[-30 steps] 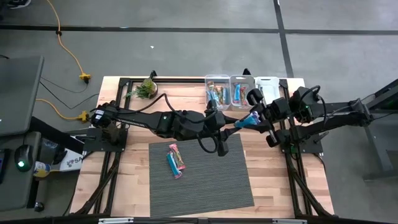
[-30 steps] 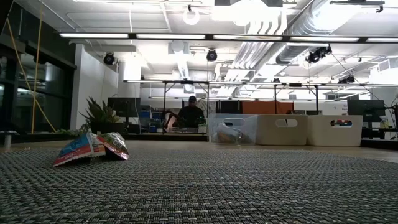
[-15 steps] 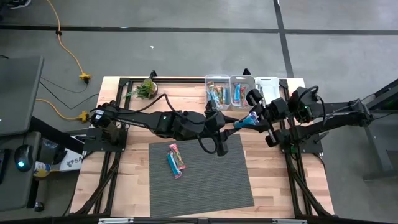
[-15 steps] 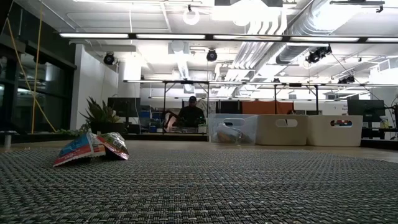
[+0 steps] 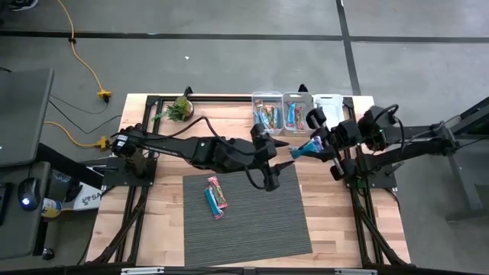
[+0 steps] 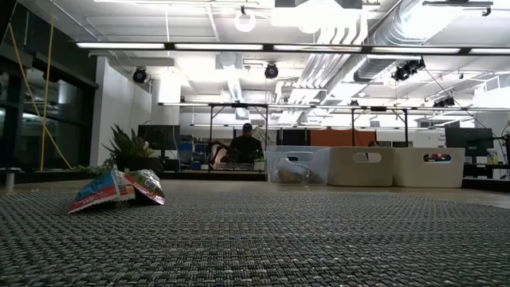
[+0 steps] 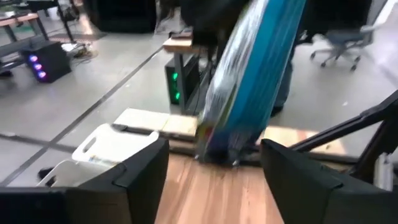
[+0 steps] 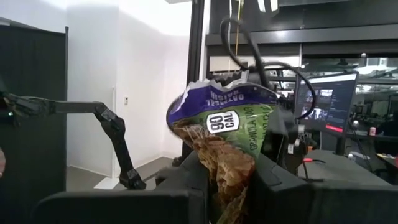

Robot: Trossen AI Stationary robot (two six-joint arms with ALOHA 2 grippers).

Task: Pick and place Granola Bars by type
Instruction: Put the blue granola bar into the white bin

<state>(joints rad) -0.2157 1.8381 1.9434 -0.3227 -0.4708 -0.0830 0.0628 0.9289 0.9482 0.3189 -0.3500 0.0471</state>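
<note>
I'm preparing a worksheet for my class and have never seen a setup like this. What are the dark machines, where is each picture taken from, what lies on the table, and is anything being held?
These are two robot arms at a wooden table. The overhead picture shows both; one camera sits at table height, and one rides on each wrist.

On the grey mat lie two granola bars, also seen from table height. Three small bins stand along the far edge, two holding bars, with a potted plant farther left.

The right gripper is shut on a blue-wrapped bar, whose other side shows in its wrist camera. The left gripper is open, its fingers either side of that bar.
</note>
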